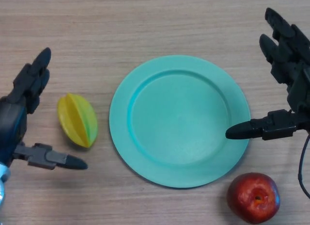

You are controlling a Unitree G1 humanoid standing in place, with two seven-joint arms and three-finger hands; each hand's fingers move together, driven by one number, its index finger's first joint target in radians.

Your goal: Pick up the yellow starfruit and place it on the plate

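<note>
- teal plate [145, 152] centre of table, bare
- right hand [290, 97] spread, holding nothing, thumb over plate rim
- left hand [22, 111] spread, flanking yellow starfruit [77, 119], left of plate
- ridged fruit may roll from pinch
- red apple [253, 197] near plate, clear

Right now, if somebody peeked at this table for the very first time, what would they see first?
Probably the big teal plate in the middle of the wooden table, with nothing on it. Next, the yellow starfruit lying just left of the plate, and a shiny red apple by the plate's lower right edge. The left hand is open beside the starfruit, and the right hand is open at the plate's right rim.
</note>
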